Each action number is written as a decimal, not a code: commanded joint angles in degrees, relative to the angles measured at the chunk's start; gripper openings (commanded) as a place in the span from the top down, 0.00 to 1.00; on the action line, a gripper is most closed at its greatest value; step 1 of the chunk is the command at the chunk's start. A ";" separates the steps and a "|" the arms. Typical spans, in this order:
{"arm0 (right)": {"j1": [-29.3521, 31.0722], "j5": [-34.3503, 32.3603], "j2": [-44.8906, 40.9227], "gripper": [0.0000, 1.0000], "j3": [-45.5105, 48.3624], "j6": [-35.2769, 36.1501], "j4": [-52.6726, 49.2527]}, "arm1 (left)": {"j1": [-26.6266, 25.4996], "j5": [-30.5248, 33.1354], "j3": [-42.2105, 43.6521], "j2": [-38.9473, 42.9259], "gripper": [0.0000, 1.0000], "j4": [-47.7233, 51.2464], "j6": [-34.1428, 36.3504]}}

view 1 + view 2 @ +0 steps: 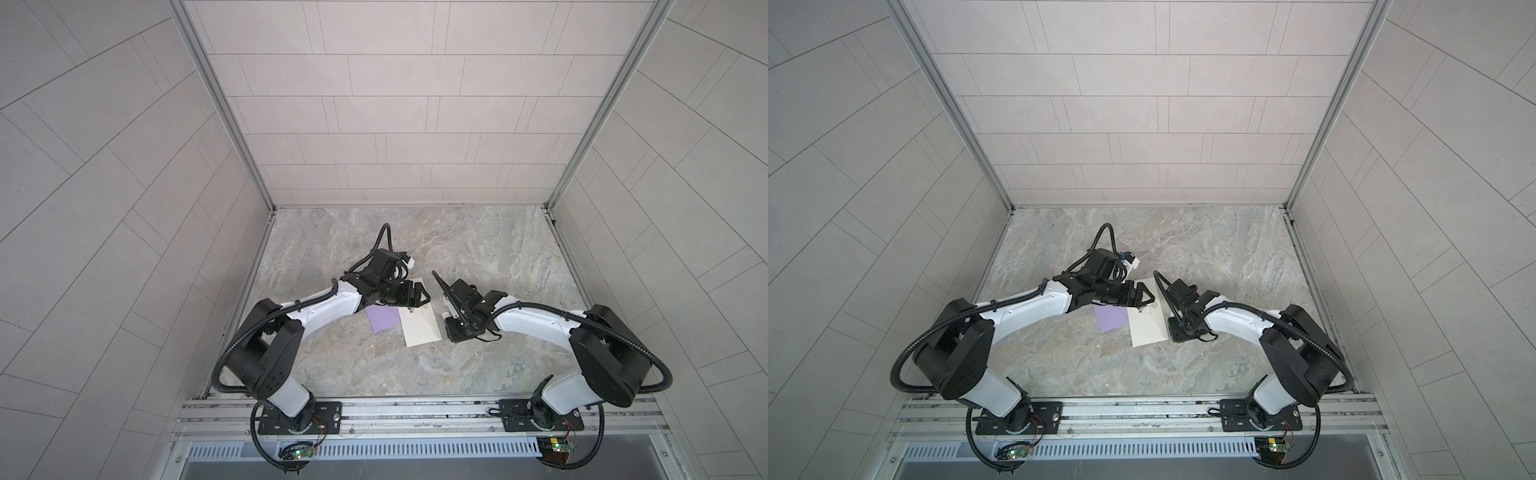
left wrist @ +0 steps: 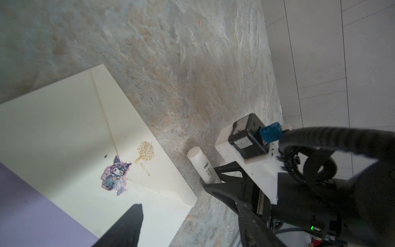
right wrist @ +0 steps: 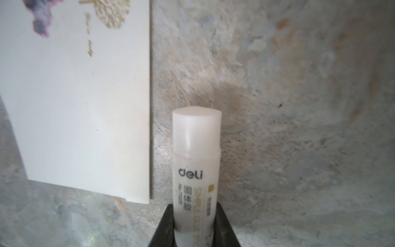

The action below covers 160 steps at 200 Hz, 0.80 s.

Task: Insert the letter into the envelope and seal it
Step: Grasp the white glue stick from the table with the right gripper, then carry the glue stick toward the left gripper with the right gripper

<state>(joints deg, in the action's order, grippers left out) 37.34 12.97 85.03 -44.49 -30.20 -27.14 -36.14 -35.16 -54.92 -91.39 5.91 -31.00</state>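
Tiled walls (image 1: 374, 104), marbled bench (image 1: 478, 249). A cream envelope (image 1: 419, 330) was laid flat mid-bench, seam side up, with a sticker (image 2: 115, 177) on it. The purple letter (image 1: 383, 321) was seen against its left long edge, nearer the left arm; whether it was tucked in could not be told. The glue stick (image 3: 196, 149) was held just beside the envelope's right long edge, apart from it. Its long axis ran roughly parallel to that edge, top end pointed away from the right gripper (image 3: 195, 213), which was closed on the tube's lower end. The left gripper (image 1: 424, 294) was held open and empty above the envelope's far end. Judged: the envelope lay left of the held stick, so a short sideways carry was called for, the right arm being nearer.
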 commanded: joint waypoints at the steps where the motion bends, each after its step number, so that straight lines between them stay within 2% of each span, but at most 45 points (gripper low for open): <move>1: -1.68 7.43 -6.83 0.90 -0.21 -1.85 5.78 | -0.25 -7.02 -2.15 -1.13 0.22 0.68 1.04; 33: -3.53 16.12 -11.52 0.90 -0.93 -4.15 12.40 | -0.26 -10.80 -3.18 -1.44 0.18 -0.91 0.03; 83: -3.61 20.34 -9.72 0.91 -5.74 -3.92 12.71 | -0.27 -11.79 -2.08 -1.25 0.21 -6.58 -2.78; 111: -3.69 21.24 -9.26 0.91 -7.64 -3.39 13.16 | -0.25 -11.16 -2.80 -2.04 0.43 -7.12 -3.41; 145: -3.71 20.73 -7.72 0.91 -10.55 -2.88 11.90 | -0.25 -9.36 -3.31 -2.65 0.80 -7.47 -4.87; 160: -3.72 19.97 -7.35 0.85 -11.34 -2.66 11.17 | -0.27 -6.36 -3.81 -2.18 0.96 -5.91 -5.30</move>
<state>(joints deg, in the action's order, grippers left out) 33.76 33.08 77.43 -52.69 -32.86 -17.43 -35.90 -44.95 -58.04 -92.88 -1.80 -36.73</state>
